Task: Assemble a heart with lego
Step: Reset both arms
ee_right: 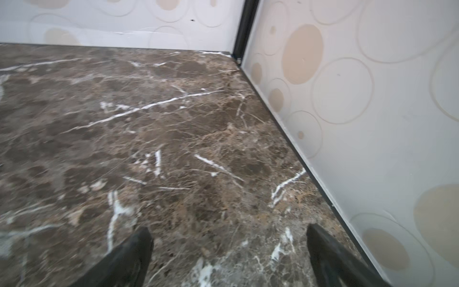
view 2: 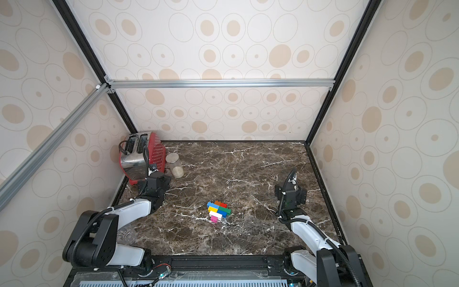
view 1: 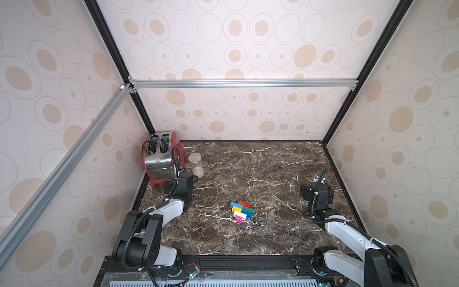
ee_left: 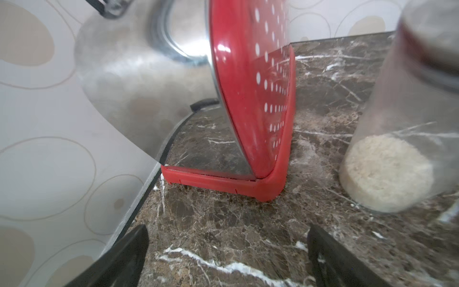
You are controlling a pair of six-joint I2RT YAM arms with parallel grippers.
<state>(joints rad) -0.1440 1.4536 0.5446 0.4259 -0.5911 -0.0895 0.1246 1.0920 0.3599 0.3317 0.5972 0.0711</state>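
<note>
Heart lies flat on the table, just 6 o'clock of centre in both top views, and nothing touches it. It is stepped: blue, orange and red across the wide end at 12, then yellow and green, then white with a sliver of blue, with the pink tip at 6.

Left gripper: jaws spread wide, only bare marble between them (just the fingertips enter the wrist view). It sits at 10 o'clock of the heart, well apart, nose toward the toaster in the 10 o'clock corner. The toaster's red base corner is close ahead in the left wrist view.

Jar stands just at 3 o'clock of the toaster, with pale grainy stuff in the bottom.

Right gripper: jaws also spread, holding nothing. It sits at 2–3 o'clock of the heart, well apart, near the side wall, facing the far corner at 1 o'clock.
</note>
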